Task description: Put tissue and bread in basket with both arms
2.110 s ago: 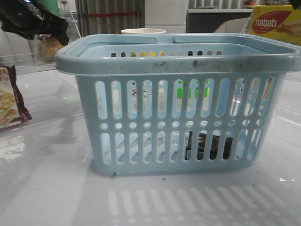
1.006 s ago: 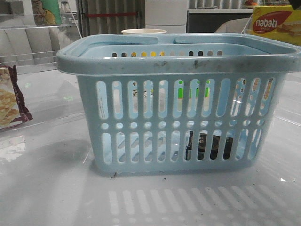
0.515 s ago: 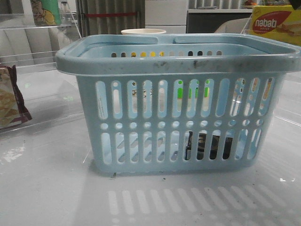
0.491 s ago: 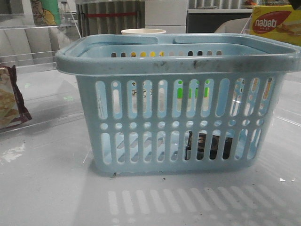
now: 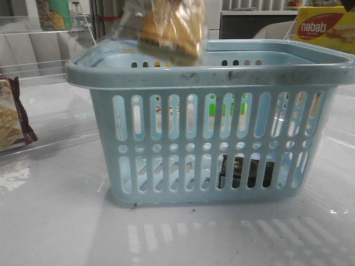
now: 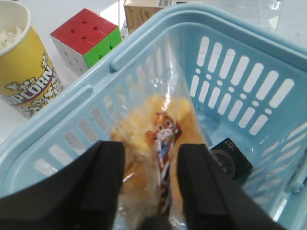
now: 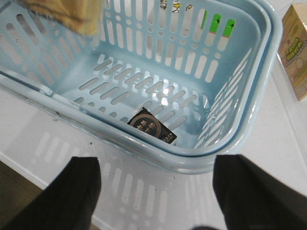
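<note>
The bread (image 5: 172, 27), a golden-brown loaf in a clear bag, is above the light blue basket (image 5: 211, 75), over its left half. In the left wrist view my left gripper (image 6: 151, 148) is opening and letting go of the bread (image 6: 153, 129) over the basket's inside (image 6: 240, 86). The black tissue pack (image 6: 231, 162) lies flat on the basket floor; it shows through the slots in the front view (image 5: 249, 172). My right gripper (image 7: 156, 163) is open and empty, high above the table beside the basket's rim (image 7: 192, 160). The right wrist view also shows the tissue (image 7: 152, 126) and the bread (image 7: 67, 12).
A yellow-red nabati box (image 5: 324, 27) stands at the back right. A maroon-edged cracker packet (image 5: 14, 119) lies at the left. A popcorn cup (image 6: 24, 67), a puzzle cube (image 6: 86, 40) and a carton (image 6: 144, 9) stand behind the basket. Another carton (image 7: 295, 52) stands beside it.
The bread has come into the front view from above and is now over the basket. The basket and the tissue have not moved.
</note>
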`<act>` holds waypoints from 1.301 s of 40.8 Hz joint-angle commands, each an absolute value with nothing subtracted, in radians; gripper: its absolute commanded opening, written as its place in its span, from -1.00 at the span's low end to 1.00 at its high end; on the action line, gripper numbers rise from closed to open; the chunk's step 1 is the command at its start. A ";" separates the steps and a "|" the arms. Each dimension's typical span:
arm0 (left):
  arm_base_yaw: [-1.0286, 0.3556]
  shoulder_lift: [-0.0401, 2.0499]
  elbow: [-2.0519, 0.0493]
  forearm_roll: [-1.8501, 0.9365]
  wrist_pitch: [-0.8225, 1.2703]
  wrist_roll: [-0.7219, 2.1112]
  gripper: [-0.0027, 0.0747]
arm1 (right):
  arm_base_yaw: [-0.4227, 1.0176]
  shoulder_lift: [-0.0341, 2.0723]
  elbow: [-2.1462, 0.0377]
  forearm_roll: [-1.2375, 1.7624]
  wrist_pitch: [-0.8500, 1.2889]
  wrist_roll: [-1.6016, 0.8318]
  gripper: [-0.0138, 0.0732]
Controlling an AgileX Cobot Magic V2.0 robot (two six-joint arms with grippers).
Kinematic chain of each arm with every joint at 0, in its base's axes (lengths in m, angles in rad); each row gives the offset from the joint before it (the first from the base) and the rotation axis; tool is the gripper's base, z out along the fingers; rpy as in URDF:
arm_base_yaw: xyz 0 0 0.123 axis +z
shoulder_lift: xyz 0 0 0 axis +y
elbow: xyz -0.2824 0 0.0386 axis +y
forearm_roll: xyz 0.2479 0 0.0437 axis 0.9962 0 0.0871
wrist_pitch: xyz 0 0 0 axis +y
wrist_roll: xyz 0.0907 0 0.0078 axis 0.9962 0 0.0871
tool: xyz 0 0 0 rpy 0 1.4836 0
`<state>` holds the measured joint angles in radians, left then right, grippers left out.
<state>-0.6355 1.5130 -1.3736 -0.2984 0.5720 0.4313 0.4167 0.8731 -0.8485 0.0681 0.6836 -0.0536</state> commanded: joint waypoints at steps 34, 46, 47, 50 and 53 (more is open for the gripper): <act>-0.347 0.755 -0.947 -0.294 0.692 0.370 0.38 | 0.416 0.866 -0.877 0.072 0.650 -0.063 0.68; -0.303 0.654 -0.818 -0.299 0.694 0.370 0.38 | 0.416 0.866 -0.850 0.072 0.656 -0.063 0.68; -0.303 0.654 -0.816 -0.299 0.694 0.367 0.38 | 0.416 0.866 -0.845 0.072 0.654 -0.063 0.68; -0.303 0.654 -0.813 -0.301 0.694 0.361 0.34 | 0.416 0.866 -0.838 0.072 0.651 -0.063 0.68; -0.303 0.654 -0.813 -0.302 0.694 0.361 0.18 | 0.416 0.866 -0.837 0.072 0.649 -0.063 0.61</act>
<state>-0.3044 0.6573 -0.7855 -0.2778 0.7633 0.3718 0.4167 0.8731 -0.8090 0.0681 0.7166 -0.0559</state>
